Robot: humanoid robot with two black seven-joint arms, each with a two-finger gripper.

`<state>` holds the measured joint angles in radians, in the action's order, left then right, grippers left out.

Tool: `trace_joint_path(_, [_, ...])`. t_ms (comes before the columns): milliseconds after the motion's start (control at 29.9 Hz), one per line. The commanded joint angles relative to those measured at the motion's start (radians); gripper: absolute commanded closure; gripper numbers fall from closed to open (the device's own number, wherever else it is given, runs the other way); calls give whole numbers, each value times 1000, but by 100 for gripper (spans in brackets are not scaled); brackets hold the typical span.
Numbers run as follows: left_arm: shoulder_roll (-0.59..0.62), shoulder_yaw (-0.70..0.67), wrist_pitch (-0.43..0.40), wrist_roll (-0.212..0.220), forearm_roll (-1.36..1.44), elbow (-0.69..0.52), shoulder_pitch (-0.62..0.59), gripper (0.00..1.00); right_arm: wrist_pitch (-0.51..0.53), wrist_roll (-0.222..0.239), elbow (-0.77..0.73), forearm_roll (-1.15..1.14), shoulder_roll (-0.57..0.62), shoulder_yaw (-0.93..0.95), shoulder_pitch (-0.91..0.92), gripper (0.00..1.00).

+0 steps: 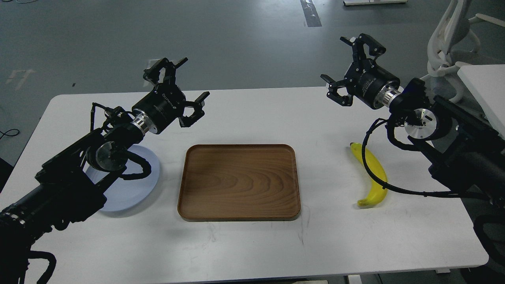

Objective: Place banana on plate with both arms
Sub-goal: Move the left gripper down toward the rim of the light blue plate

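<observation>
A yellow banana [374,173] lies on the white table at the right, partly crossed by a black cable of my right arm. The pale blue-grey plate [132,189] sits at the left, largely hidden under my left arm. My left gripper [187,85] hovers open above the table, up and to the right of the plate, holding nothing. My right gripper [341,63] is raised and open over the table's far right part, well above and behind the banana, empty.
A rectangular brown wooden tray [238,181] lies in the middle of the table [252,244], between plate and banana. A white chair [449,43] and another white surface [485,86] stand off the right edge. Grey floor lies beyond.
</observation>
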<state>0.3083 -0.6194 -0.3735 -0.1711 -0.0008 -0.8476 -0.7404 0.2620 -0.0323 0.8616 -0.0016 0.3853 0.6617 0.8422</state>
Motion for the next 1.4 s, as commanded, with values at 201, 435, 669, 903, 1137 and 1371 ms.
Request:
trace_joint_path(201, [-5, -10, 31, -18, -7, 13, 21, 2, -59, 3, 1, 0, -49, -2, 17, 0])
trace_joint_path(435, [-3, -45, 47, -22, -10, 13, 35, 2, -59, 3, 4, 0, -43, -2, 14, 0])
trace_joint_path(669, [3, -48, 47, -24, -10, 27, 35, 2, -58, 5, 7, 0, -45, -4, 6, 0])
trace_joint_path(903, [20, -49, 47, -24, -10, 28, 33, 2, -56, 5, 11, 3, -45, -2, 2, 0])
trace_joint_path(1137, [22, -59, 47, -24, -10, 28, 30, 2, -56, 5, 11, 0, -46, -2, -2, 0])
trace_joint_path(1371, [20, -57, 56, -24, -8, 28, 27, 2, -55, 5, 11, 3, -43, -2, -2, 0])
